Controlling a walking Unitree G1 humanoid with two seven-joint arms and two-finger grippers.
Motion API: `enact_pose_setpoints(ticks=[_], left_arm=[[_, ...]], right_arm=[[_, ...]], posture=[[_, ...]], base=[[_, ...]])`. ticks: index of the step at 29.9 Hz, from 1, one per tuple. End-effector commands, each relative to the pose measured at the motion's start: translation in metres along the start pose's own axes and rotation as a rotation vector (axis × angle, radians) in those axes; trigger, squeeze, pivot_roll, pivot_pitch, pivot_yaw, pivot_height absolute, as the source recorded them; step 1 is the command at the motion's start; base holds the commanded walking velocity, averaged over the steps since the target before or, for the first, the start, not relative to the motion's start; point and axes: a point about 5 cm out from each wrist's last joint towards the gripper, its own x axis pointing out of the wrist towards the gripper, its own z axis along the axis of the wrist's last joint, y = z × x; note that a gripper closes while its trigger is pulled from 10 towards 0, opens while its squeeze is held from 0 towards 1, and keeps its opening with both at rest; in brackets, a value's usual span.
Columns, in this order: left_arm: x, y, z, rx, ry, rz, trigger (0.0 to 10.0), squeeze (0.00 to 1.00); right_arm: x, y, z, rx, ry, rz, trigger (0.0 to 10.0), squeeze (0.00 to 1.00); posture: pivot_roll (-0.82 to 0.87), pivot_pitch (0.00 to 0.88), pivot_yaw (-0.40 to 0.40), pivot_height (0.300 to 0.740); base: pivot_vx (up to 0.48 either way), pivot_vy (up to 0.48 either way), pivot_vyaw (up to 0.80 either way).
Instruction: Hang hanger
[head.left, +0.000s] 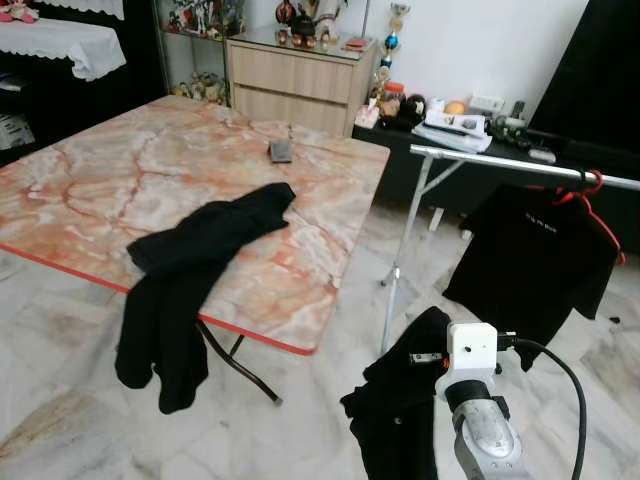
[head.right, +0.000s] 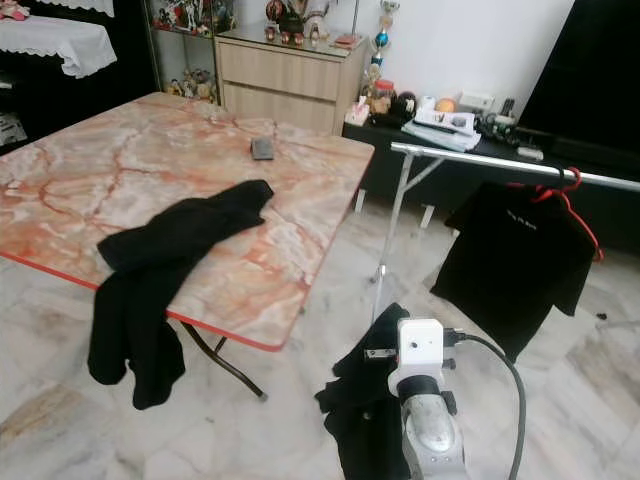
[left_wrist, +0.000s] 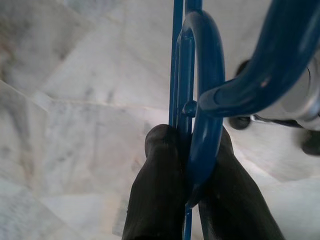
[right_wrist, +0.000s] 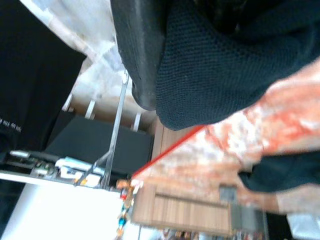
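Clamping the blue plastic hanger (left_wrist: 200, 100), my left gripper (left_wrist: 192, 150) fingers were closed on it; my right gripper (right_wrist: 150, 60) held black cloth (head.left: 400, 400) beside the silver rail (head.left: 520, 165).

Blue hanger (left_wrist: 202, 100), black garment (head.left: 205, 240), orange-veined marble table (head.left: 120, 170).

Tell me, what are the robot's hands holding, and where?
The left gripper pinches a blue hanger by its thin bars. The right gripper holds a black garment; where on it, I cannot tell.
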Motion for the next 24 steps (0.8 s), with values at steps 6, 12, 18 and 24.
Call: enact_pose_setpoints(ticks=[6, 12, 18, 24], left_arm=[[0.0004, -0.0073, -0.0040, 0.001, 0.022, -0.012, 10.0, 0.00], [0.0006, -0.0092, -0.0046, -0.001, 0.025, -0.012, 10.0, 0.00], [0.0003, -0.0075, -0.0051, -0.005, 0.025, -0.011, 10.0, 0.00], [-0.0002, -0.0051, -0.0058, -0.005, 0.025, -0.009, 10.0, 0.00]], right_arm=[[0.0022, -0.0029, 0.0075, -0.009, -0.039, -0.009, 10.0, 0.00], [0.0023, -0.0024, 0.0082, -0.010, -0.042, -0.006, 10.0, 0.00], [0.0032, 0.0003, 0.0093, -0.006, -0.046, 0.000, 10.0, 0.00], [0.0039, 0.0040, 0.0117, 0.000, -0.057, 0.007, 10.0, 0.00]], posture=[[0.12, 0.000, -0.052, 0.740], [0.12, 0.000, -0.052, 0.740], [0.12, 0.000, -0.054, 0.740], [0.12, 0.000, -0.053, 0.740]], base=[[0.000, 0.352, 0.00], [0.000, 0.351, 0.00], [0.000, 0.342, 0.00], [0.000, 0.339, 0.00]])
